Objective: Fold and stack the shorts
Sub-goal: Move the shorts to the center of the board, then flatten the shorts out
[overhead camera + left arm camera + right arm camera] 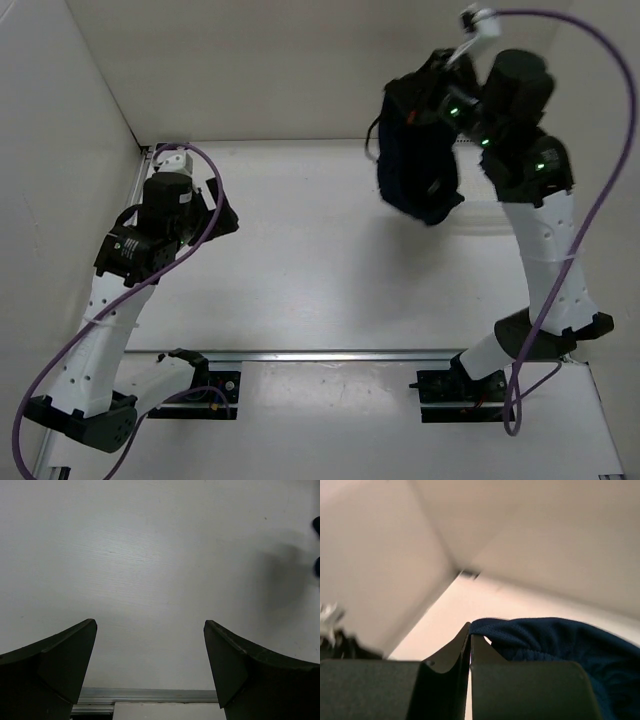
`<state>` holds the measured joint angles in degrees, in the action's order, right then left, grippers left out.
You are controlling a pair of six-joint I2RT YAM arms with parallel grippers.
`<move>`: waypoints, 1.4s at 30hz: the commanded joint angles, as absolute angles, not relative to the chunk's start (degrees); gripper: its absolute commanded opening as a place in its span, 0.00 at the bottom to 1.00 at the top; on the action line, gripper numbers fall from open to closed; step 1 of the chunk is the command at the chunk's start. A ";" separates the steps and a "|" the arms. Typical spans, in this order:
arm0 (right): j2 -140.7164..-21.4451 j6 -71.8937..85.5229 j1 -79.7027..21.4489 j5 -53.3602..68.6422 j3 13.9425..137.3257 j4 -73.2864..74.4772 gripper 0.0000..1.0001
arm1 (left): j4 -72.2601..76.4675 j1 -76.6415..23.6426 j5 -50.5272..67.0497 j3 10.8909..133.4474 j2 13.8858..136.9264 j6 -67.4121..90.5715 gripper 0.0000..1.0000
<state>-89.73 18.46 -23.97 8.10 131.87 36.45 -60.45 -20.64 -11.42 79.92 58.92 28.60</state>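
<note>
Hovering over the table (150, 555) at near left, the left gripper (150, 625) has its fingers spread wide apart. Farther back on the right, the right gripper (470, 629) is raised high, fingers pressed together on an edge of the shorts (415, 170). The navy fabric hangs bunched below it, above the table's far right part.

The overhead camera looks down from behind over the whole table (300, 260). The left wrist camera faces the table closely, near its front rail (150, 695), also seen overhead. The right wrist camera tilts up toward the wall corner (459, 571), shorts (560, 645) close.
</note>
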 commanded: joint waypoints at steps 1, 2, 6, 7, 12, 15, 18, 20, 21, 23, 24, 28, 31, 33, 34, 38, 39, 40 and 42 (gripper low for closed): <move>-90.62 16.79 -34.16 8.38 119.04 38.06 0.00 | -62.67 -18.73 -14.85 82.35 57.30 31.20 1.00; -90.09 17.31 -36.45 7.48 111.35 38.06 0.03 | -62.67 -17.94 -14.85 82.35 57.30 31.20 1.00; -86.85 20.12 -44.19 2.76 94.16 38.06 0.63 | -62.67 -17.14 -11.78 82.35 57.92 29.89 1.00; -83.96 22.56 -44.21 1.16 91.17 38.75 0.67 | -62.67 -17.14 -10.91 82.35 58.70 29.19 1.00; -72.44 28.91 -42.63 -5.09 74.14 38.76 0.62 | -58.90 -17.14 -3.19 75.08 59.94 27.42 0.69; -67.42 32.16 -41.40 -5.02 66.66 38.76 0.02 | -55.29 -17.14 0.95 68.66 60.47 29.26 0.58; -66.88 34.71 -41.40 -1.24 61.37 37.10 0.03 | -52.40 -17.14 4.02 63.13 61.78 31.02 0.65; -67.93 35.77 -42.79 1.66 59.60 33.85 0.41 | -50.37 -17.14 7.19 60.83 63.45 31.90 0.87; -69.68 35.77 -43.93 2.45 59.07 32.71 0.55 | -48.10 -17.75 9.90 58.91 64.15 33.30 0.94; -72.32 36.30 -45.26 2.46 59.06 31.47 0.82 | -45.89 -19.94 10.81 56.62 66.70 34.18 1.00; -75.29 36.30 -45.96 2.98 59.06 30.77 0.86 | -45.10 -20.47 10.81 56.60 67.93 34.80 1.00; -80.59 37.44 -50.26 6.59 58.98 26.64 0.90 | -42.46 -20.48 10.29 57.12 75.48 34.11 0.98; -83.84 38.93 -52.99 6.34 58.97 25.40 0.90 | -41.92 -21.01 10.28 60.63 81.20 33.05 0.96; -86.03 38.94 -53.61 5.10 59.50 25.40 0.84 | -41.92 -21.01 9.06 62.57 85.31 32.44 0.93; -86.57 39.72 -53.61 3.88 59.50 25.40 0.82 | -41.92 -21.01 8.53 64.32 86.82 32.43 0.91; -88.32 39.73 -53.61 2.37 57.75 25.40 0.67 | -41.92 -22.23 8.53 68.11 93.94 31.20 0.86; -88.33 39.73 -53.61 1.85 57.74 25.40 0.56 | -41.92 -22.24 8.53 68.64 95.96 31.20 0.84; -88.85 39.73 -53.61 1.85 57.74 24.88 0.48 | -41.92 -22.85 8.53 69.77 96.93 31.20 0.80; -89.56 39.73 -53.61 1.85 57.74 24.87 0.26 | -41.92 -23.46 8.53 71.10 98.87 30.59 0.71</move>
<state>-88.90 38.89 -53.60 2.92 58.17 26.59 -42.70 -22.22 8.62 68.25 98.19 32.10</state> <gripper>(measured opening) 0.345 0.742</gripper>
